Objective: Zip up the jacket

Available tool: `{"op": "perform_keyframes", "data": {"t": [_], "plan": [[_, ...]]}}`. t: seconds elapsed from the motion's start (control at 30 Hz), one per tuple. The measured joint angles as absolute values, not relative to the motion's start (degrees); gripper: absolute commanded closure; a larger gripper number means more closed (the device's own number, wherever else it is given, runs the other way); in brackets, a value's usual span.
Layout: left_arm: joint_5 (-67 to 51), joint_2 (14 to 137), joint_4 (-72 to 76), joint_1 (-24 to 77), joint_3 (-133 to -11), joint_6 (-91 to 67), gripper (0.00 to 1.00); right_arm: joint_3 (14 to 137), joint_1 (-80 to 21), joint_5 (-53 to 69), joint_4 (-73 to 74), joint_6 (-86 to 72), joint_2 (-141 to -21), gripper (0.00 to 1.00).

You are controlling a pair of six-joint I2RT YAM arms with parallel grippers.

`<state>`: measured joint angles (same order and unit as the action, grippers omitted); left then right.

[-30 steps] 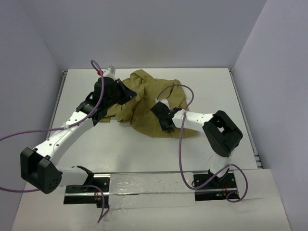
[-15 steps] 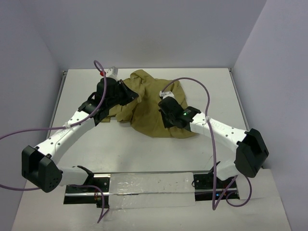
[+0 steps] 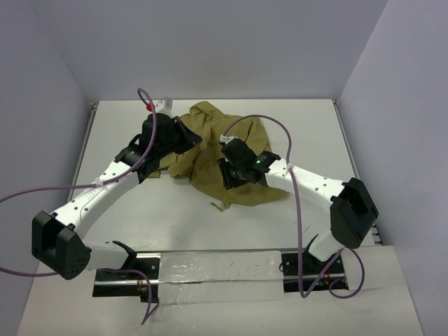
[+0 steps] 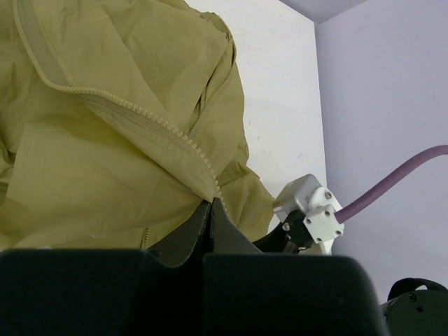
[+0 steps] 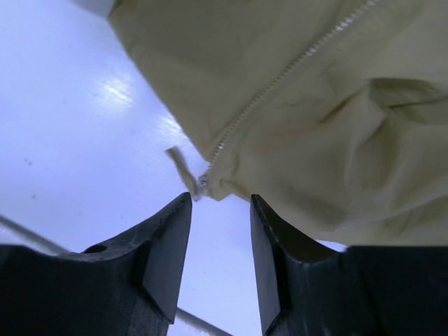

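Jacket (image 3: 207, 159) on table (image 3: 315, 133); left gripper (image 4: 212, 207) at its left, right gripper (image 5: 220, 210) over near hem

R gripper (image 5: 220, 203) over jacket (image 5: 315, 126) corner, jaws apart.
Khaki cloth fills top & right of pic, thin, creased, w/ a folded pucker at right. Zip (image 5: 280, 84) runs diag. from upper right down to the cloth's lower corner, ending just past the tip of the pic-left finger (image 5: 164, 252); can't tell if they touch. Small tan tab (image 5: 179, 165) sticks out from the zip end, lying on the white table (image 5: 63, 140). Btwn the two dark fingers only bare table shows. Glare spot on the table at upper left.
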<state>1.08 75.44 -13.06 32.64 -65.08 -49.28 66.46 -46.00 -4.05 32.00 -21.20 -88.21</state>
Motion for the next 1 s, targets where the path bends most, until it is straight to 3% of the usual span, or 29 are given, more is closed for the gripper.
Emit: {"op": "perform_keyframes", "data": {"t": [0.13,0.37,0.53,0.73,1.0], "plan": [[1.80,75.72,-12.92,33.10,-65.09,-49.19,1.00,61.17,-46.00,-6.61,29.82,-23.12,-84.28,0.61],[2.00,81.26,-12.69,36.03,-65.39,-49.01,1.00,51.00,-46.56,-5.54,24.09,-29.19,-81.70,0.55],[1.54,82.47,-12.64,36.12,-65.39,-49.06,1.00,50.63,-47.33,-4.26,19.88,-30.14,-84.85,0.60],[1.59,82.39,-12.62,36.14,-65.41,-49.06,1.00,52.29,-47.88,-1.85,18.36,-29.01,-90.86,0.53],[1.63,82.39,-12.64,36.14,-65.41,-49.05,1.00,53.69,-48.30,0.47,18.32,-28.43,-94.74,0.52]]}}
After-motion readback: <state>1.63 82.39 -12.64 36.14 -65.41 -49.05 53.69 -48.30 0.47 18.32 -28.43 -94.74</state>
